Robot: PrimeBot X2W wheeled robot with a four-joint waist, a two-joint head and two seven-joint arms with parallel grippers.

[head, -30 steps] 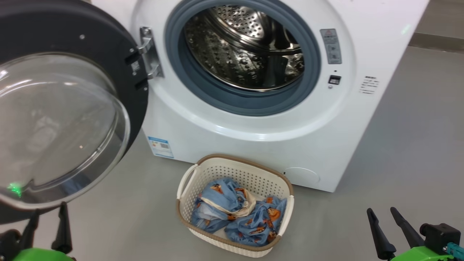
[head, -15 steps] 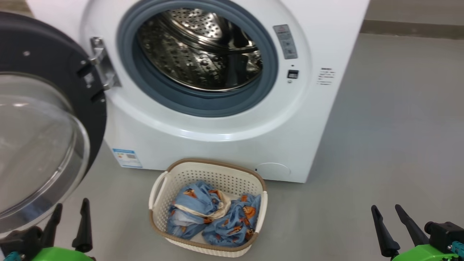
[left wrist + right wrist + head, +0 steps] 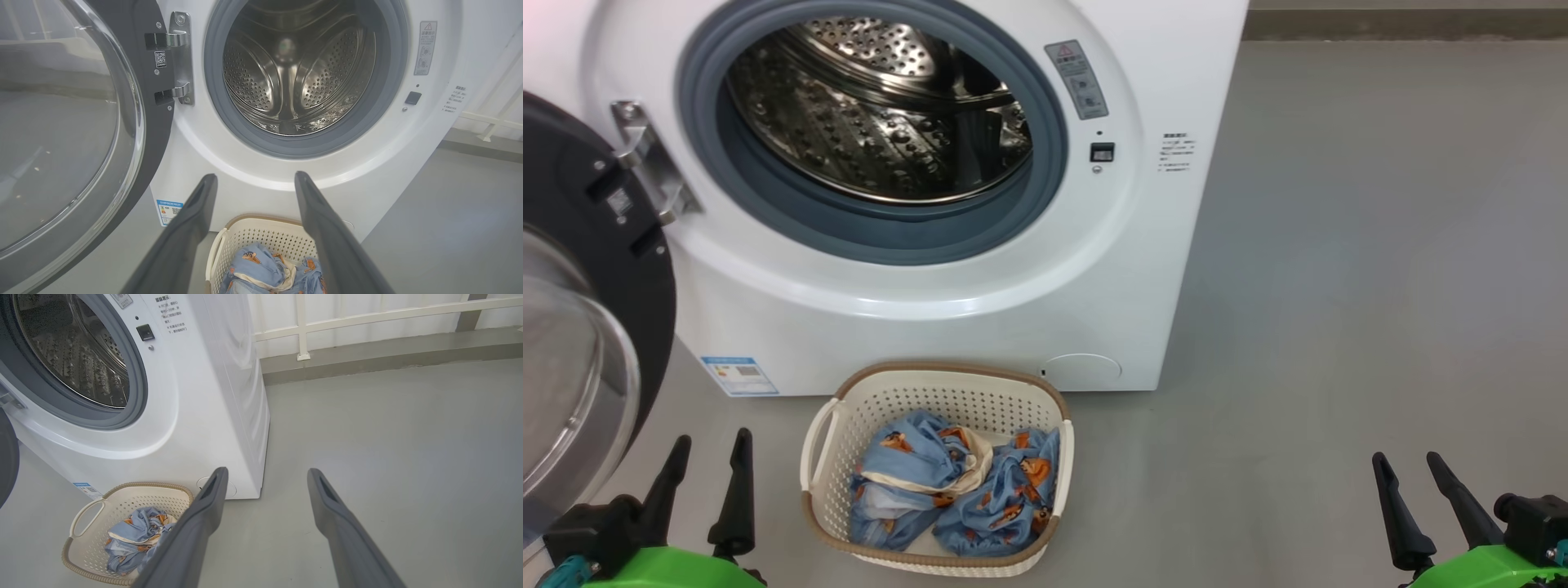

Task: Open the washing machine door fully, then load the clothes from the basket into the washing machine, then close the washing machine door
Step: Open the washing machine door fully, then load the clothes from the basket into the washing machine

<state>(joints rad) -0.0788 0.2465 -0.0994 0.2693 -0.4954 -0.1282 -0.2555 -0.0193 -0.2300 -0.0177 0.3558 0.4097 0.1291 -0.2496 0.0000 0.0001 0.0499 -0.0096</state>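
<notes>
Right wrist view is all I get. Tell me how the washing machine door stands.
Observer: The large round glossy black door with the clear glass bowl window is swung wide open at the left of the big white washing machine, hanging on its silver metal hinge.
Operator: Check the bottom of the drum.
Observer: The perforated steel drum has nothing in it.
Operator: Report the left gripper.
Observer: The left gripper is open and holds nothing. It sits to the left of the cream-white perforated plastic basket, apart from it.
</notes>
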